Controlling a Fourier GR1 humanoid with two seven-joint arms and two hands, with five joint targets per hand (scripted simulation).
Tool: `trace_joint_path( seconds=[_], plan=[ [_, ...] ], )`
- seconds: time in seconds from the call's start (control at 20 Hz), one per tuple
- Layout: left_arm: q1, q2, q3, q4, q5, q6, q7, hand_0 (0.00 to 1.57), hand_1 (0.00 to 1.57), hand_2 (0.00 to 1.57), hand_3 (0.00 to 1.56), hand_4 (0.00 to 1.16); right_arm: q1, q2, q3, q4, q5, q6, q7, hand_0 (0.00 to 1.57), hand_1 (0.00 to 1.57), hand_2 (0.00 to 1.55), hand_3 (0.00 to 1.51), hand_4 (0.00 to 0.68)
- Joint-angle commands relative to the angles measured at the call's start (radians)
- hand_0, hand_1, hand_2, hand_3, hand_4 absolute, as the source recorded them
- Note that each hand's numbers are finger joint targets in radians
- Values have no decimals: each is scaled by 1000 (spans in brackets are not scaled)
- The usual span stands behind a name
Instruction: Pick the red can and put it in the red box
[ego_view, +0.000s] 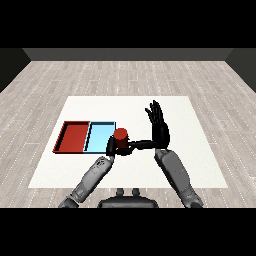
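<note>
From the head view: red can (120, 135) just right of the light blue tray (98, 136), clasped by curled left hand (113, 147) for carrying toward red tray (73, 136); right hand (159, 125) upright, fingers straight, out of the way.

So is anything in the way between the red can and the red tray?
Yes: the light blue tray lies between the red can, held in the left hand, and the red tray. The can must pass over it.
</note>
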Motion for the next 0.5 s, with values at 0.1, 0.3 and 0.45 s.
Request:
trace_joint_path(
  seconds=[0.1, 0.3, 0.45],
  plan=[
    [17, 83, 88, -49, -8, -73, 23, 1571, 1571, 1571, 1465, 1131, 61, -43, -108, -99, -8, 16, 28, 0, 0, 0, 0, 0],
    [16, 113, 116, -104, -37, -48, 63, 1571, 1571, 1571, 1463, 1125, 139, -86, -243, -10, -115, 119, -73, 0, 0, 0, 0, 0],
    [28, 159, 116, -184, -97, -10, 106, 1571, 1571, 1569, 1460, 1112, 294, -131, -256, -66, -148, 186, -88, 0, 0, 0, 0, 0]
  ],
)
